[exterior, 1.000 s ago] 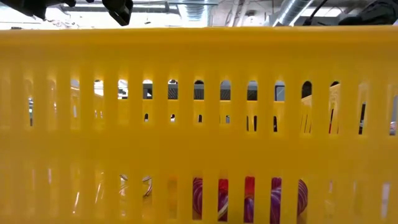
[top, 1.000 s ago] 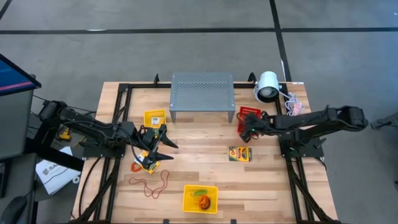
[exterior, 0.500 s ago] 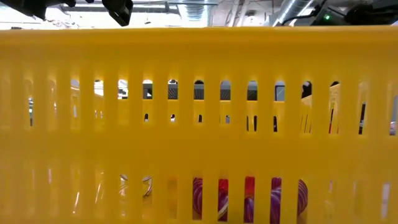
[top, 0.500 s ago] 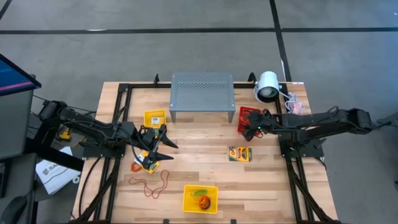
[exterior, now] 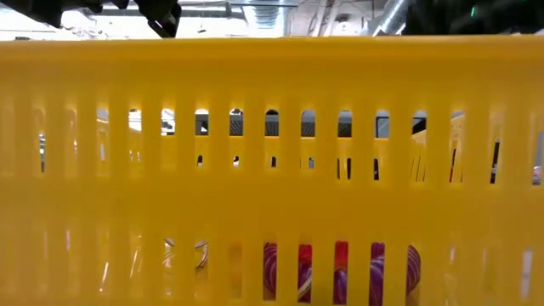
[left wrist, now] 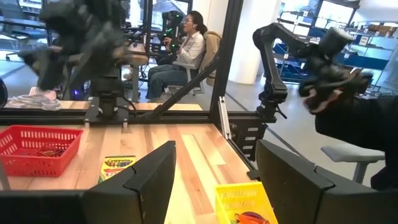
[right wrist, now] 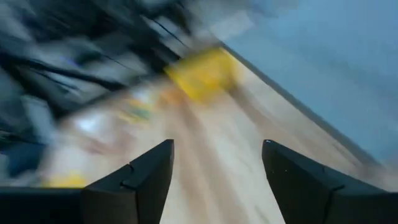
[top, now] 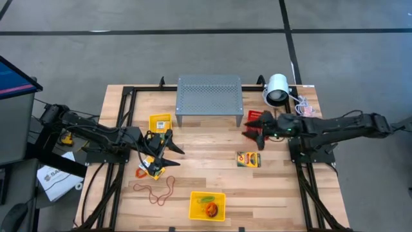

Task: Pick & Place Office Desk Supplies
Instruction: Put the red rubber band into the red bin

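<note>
My right gripper (top: 253,126) hangs open and empty well above the red basket (top: 256,120) at the table's right; its wrist view is blurred. A yellow-and-green crayon box (top: 248,159) lies flat on the wood nearer than that basket. My left gripper (top: 172,143) stands open and level at the left, holding nothing. Another crayon box (top: 154,169) lies under it, and red rubber-band loops (top: 158,190) lie on the table nearer still. The yellow basket (top: 207,205) at the near edge holds a green object and a round orange one.
The grey perforated stand (top: 209,96) and the white lamp (top: 277,89) stand at the far edge. A second yellow basket (top: 160,122) sits left of the stand. A person sits in the room beyond the table (left wrist: 186,43). Bare wood lies between the two arms.
My right gripper has risen out of the red basket, tipped up from pointing steeply down to nearly level, and opened; nothing hangs from it. My left arm has kept still.
</note>
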You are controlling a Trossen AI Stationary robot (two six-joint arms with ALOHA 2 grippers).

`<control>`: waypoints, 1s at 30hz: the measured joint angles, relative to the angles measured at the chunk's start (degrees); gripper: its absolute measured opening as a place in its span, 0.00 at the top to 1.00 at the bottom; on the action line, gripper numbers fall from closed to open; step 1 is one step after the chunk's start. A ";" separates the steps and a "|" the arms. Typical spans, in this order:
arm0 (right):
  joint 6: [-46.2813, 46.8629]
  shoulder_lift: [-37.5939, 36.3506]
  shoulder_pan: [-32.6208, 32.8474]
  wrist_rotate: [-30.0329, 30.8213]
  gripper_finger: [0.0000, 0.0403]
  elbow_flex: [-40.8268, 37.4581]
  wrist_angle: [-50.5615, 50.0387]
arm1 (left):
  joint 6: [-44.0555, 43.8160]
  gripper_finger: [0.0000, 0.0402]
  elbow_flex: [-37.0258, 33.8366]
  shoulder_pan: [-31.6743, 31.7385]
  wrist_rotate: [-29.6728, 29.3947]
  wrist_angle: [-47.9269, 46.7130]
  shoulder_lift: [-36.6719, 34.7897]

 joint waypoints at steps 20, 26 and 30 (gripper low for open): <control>-10.30 32.54 15.90 -0.32 0.41 7.44 31.54 | -1.73 0.46 0.00 -5.79 0.07 -1.64 0.02; -15.37 41.99 16.98 -4.79 0.41 19.98 23.25 | -8.56 0.46 0.00 -8.08 0.08 -4.56 0.02; -16.28 45.10 17.61 -6.50 0.41 25.42 18.28 | -12.51 0.46 0.11 -10.46 0.05 -5.80 0.02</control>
